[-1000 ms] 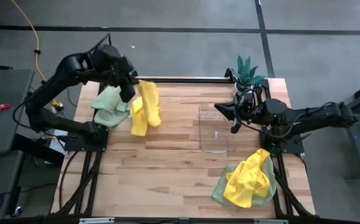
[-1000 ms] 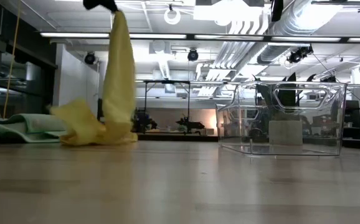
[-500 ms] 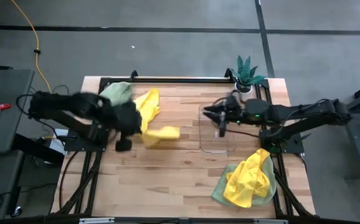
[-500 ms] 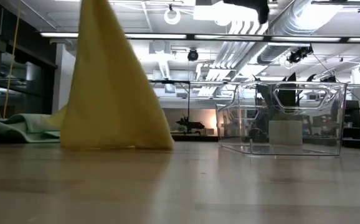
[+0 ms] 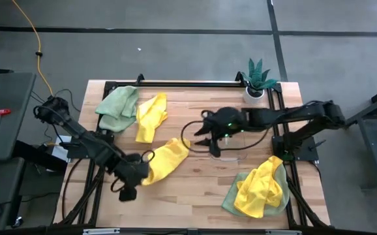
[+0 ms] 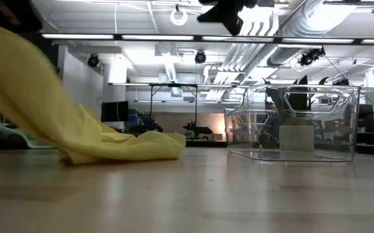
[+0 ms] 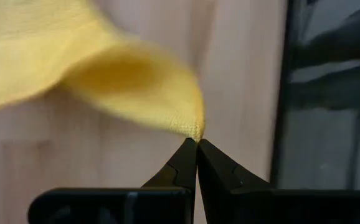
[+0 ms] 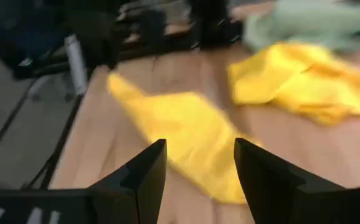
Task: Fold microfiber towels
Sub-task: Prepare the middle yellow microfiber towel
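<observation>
- left gripper (image 7: 196, 142) is pinched shut on a corner of the yellow towel (image 5: 164, 158), which trails diagonally toward the table's middle
- right gripper (image 8: 195, 163), fingers spread, hovers just off the free end, so it's closer

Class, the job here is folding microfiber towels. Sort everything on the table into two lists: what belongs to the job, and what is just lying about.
Belongs to the job:
- yellow towel pinched by the left gripper
- second yellow towel
- sage green towel
- yellow-and-green towel heap
- right gripper, open above the table

Lying about:
- clear plastic bin
- potted plant
</observation>
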